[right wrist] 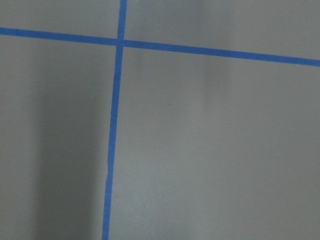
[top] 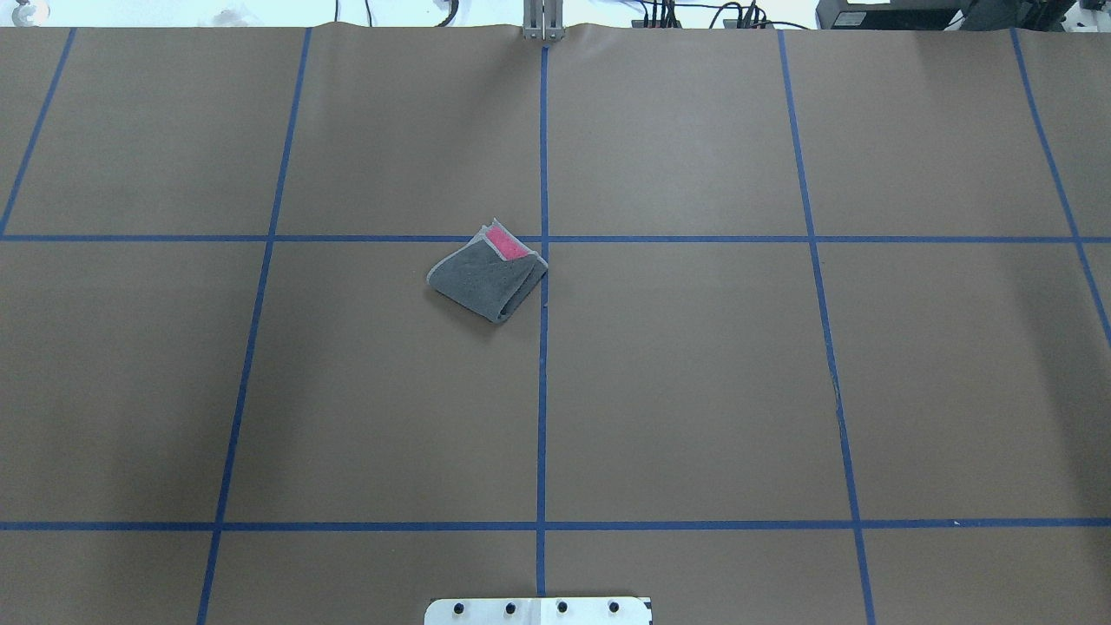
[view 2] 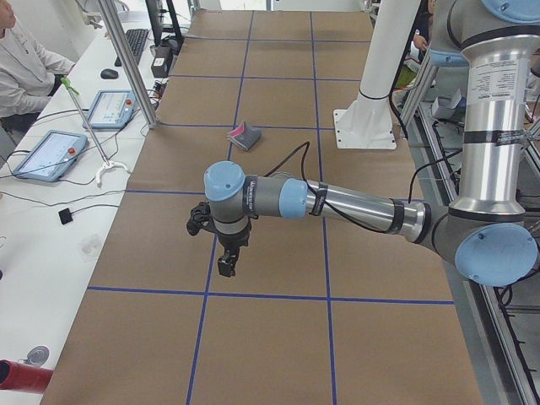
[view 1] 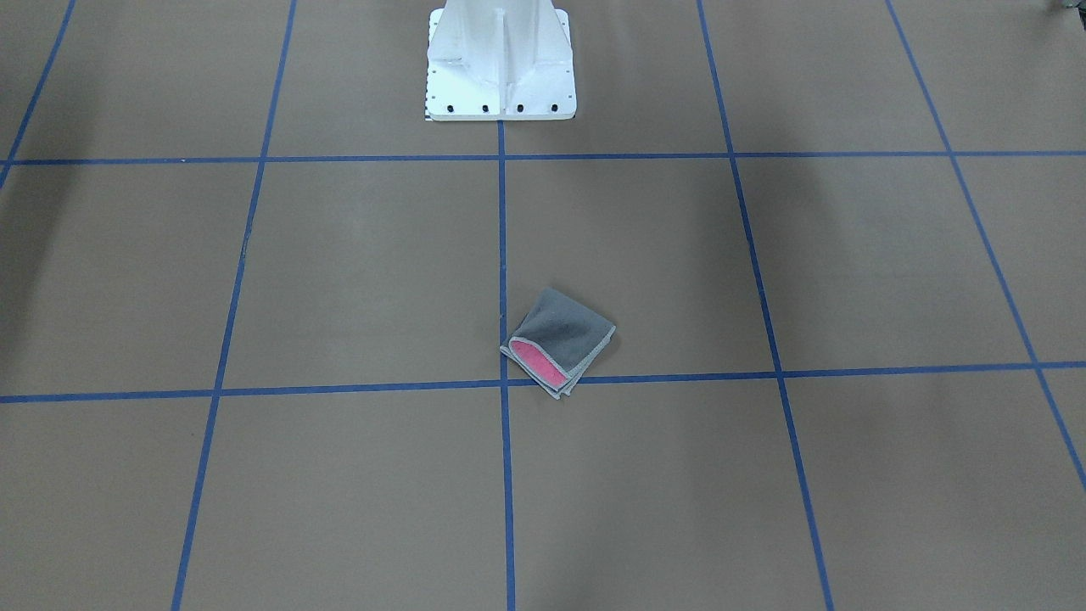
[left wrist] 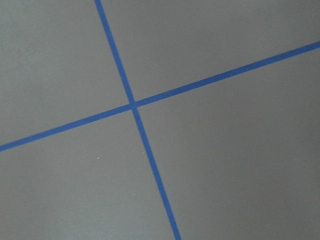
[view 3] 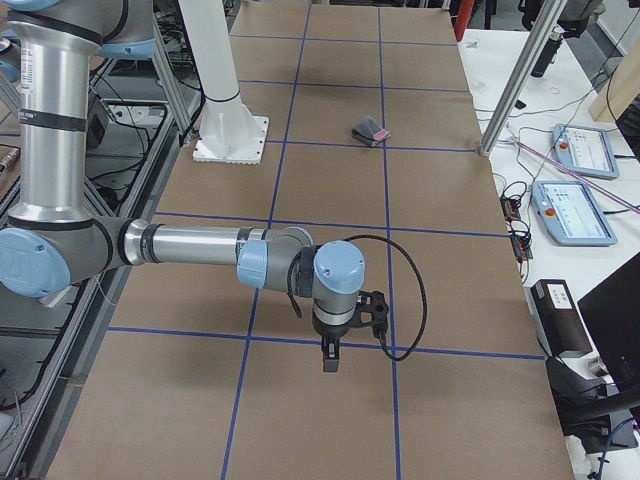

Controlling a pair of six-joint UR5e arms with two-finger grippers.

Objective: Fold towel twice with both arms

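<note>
The towel (view 1: 560,344) lies folded into a small square near the table's middle, dark grey face up, with a pink strip showing at one open edge (top: 489,278). It also shows far off in both side views (view 2: 245,135) (view 3: 370,131). Neither arm touches it. The left gripper (view 2: 226,268) hangs pointing down over bare table, far from the towel, at the table's left end. The right gripper (view 3: 331,360) hangs the same way at the opposite end. I cannot tell whether either is open or shut. Both wrist views show only brown paper and blue tape lines.
The white pedestal base (view 1: 501,68) stands at the robot's edge of the table. Blue tape lines (top: 542,391) grid the brown paper. A person (view 2: 25,67) sits at a side bench with tablets (view 2: 51,154) and cables; other tablets (view 3: 575,212) lie there too.
</note>
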